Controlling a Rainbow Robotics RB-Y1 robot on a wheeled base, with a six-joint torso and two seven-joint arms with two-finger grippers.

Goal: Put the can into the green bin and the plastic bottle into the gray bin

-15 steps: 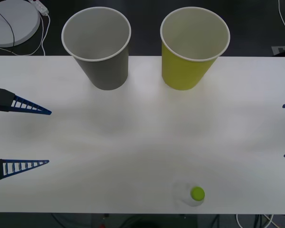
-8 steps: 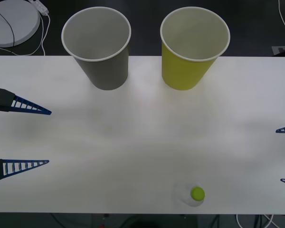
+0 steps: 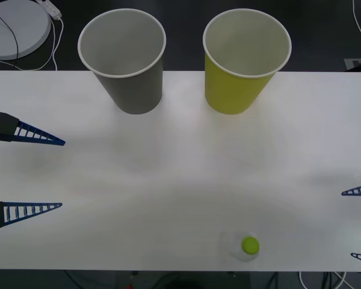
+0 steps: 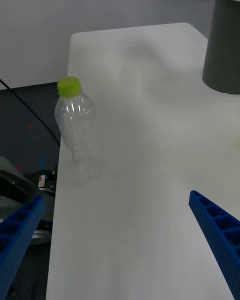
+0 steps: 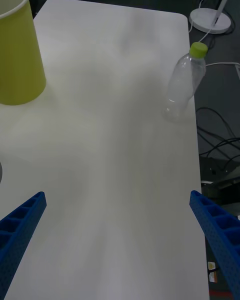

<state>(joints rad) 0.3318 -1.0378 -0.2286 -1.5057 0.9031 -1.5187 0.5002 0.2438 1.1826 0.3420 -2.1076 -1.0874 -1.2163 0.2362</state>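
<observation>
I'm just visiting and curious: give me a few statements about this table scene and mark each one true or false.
1. The plastic bottle stands upright near the table's front edge. True.
2. The bottle's cap is red. False: it is lime green.
3. The gray bin stands on the robot's left of the green bin. True.
4. The right gripper is shut on the bottle. False: its jaws are open and apart from the bottle, at the table's right edge.
5. The bottle lies inside the gray bin. False: it stands on the table.
6. The left gripper is open at the table's left edge. True.
</observation>
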